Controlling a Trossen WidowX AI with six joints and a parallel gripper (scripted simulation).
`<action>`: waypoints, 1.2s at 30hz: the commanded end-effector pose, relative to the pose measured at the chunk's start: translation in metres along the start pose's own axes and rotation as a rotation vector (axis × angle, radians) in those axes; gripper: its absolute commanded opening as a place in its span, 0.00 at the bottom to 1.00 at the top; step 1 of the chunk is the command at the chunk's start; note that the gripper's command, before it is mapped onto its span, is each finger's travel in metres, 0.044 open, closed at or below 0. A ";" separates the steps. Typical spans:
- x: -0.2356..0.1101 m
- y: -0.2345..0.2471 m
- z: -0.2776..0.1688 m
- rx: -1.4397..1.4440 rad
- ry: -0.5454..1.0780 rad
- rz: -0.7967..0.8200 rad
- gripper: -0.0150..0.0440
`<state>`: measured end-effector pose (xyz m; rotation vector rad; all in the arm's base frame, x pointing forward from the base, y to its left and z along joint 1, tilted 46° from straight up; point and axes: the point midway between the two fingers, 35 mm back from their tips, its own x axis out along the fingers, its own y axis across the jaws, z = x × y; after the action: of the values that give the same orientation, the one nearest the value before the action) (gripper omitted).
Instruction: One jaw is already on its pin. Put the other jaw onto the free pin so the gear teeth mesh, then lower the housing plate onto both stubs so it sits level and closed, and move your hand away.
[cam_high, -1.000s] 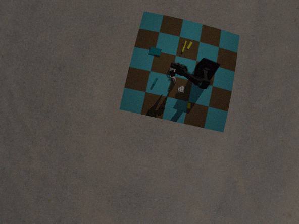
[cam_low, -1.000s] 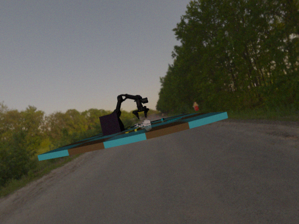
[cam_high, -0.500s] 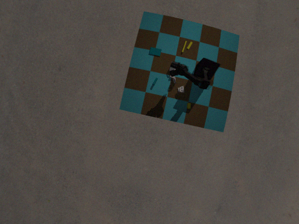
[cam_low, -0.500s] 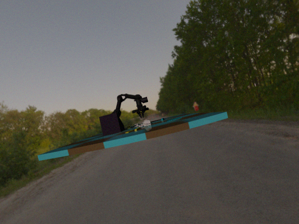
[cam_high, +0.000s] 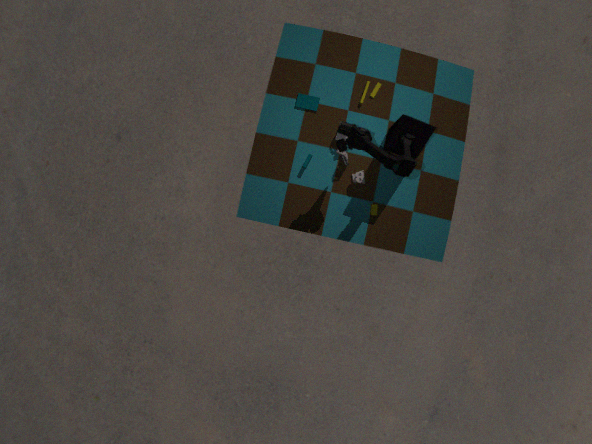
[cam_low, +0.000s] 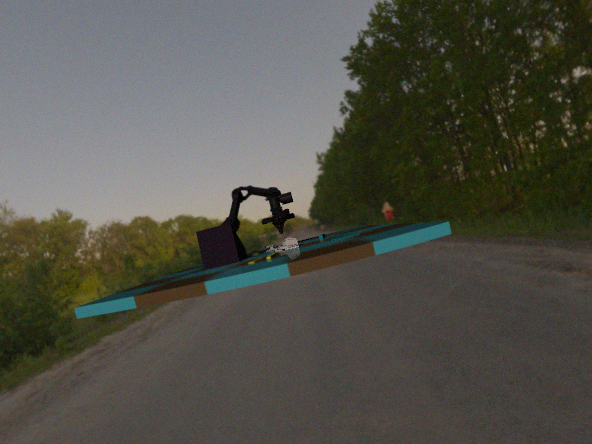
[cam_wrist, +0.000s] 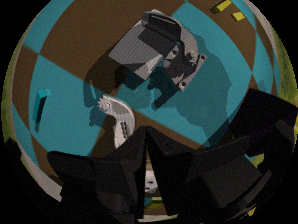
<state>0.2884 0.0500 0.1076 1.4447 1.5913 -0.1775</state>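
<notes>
My gripper (cam_low: 281, 232) (cam_wrist: 145, 131) is shut and empty, its fingertips together above the mat. The loose light-grey jaw (cam_high: 343, 158) (cam_wrist: 125, 119), curved with a toothed round end, lies on the mat; the fingers hide its lower end in the wrist view. The grey gripper base (cam_wrist: 131, 46) stands beyond it, with a ribbed block and a holed flange. A dark part sits on top; the seated jaw and free pin cannot be told apart clearly. The pale housing plate (cam_high: 358, 176) (cam_wrist: 150, 184) lies apart on a brown square, partly seen between the fingers in the wrist view.
A teal block (cam_high: 307, 102) and a thin teal bar (cam_high: 304, 166) (cam_wrist: 41, 104) lie on the chequered mat (cam_high: 420, 70). Two yellow bars (cam_high: 365, 92) (cam_high: 375, 90) lie at the back, and a yellow block (cam_high: 374, 209) lies in the arm's shadow.
</notes>
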 end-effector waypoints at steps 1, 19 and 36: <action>-0.001 0.001 0.000 -0.004 0.001 0.003 0.25; 0.000 0.000 0.000 0.000 0.000 0.000 0.83; 0.000 0.000 0.000 0.000 0.000 0.000 1.00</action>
<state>0.2884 0.0501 0.1076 1.4449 1.5914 -0.1769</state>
